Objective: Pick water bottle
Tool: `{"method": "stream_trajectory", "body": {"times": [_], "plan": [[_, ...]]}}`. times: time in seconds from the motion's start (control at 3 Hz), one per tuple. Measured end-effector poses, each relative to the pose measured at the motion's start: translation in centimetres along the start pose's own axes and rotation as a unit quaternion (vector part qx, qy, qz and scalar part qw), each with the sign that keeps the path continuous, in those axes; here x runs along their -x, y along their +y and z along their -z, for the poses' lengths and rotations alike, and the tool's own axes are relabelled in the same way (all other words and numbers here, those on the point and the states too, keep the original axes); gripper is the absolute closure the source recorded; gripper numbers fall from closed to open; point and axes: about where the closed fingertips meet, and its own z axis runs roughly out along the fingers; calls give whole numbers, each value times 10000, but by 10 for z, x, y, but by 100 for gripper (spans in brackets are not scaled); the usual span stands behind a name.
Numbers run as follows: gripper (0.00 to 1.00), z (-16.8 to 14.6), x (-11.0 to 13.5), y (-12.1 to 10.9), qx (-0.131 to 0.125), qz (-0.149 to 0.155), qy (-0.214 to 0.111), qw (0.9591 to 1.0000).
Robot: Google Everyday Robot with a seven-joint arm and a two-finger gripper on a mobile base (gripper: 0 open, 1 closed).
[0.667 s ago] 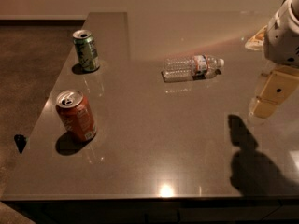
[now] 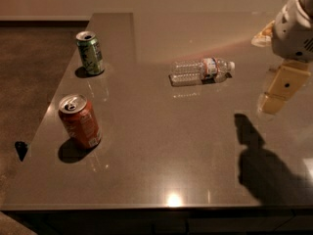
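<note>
A dark shadow is falling on the near right of the glossy grey-brown table. At the near left, an orange-red metal can is standing upright. Further back on the right, the cream-coloured gripper is hanging above the table; it is open. The small clear ribbed plastic water bottle is lying on its side mid-table, well apart from the gripper, white cap pointing right. At the back left, a green metal can is standing upright
</note>
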Motion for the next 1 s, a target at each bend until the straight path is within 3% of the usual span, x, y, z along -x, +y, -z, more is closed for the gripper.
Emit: {"method": "stream_trajectory", "body": {"times": [0.33, 0.67, 1.0], "plan": [[0, -19, 14, -45, 124, 317, -200, 9992], [0, -33, 28, -71, 174, 557, -336, 9977], [0, -67, 44, -96, 321, 761, -327, 9961]]}}
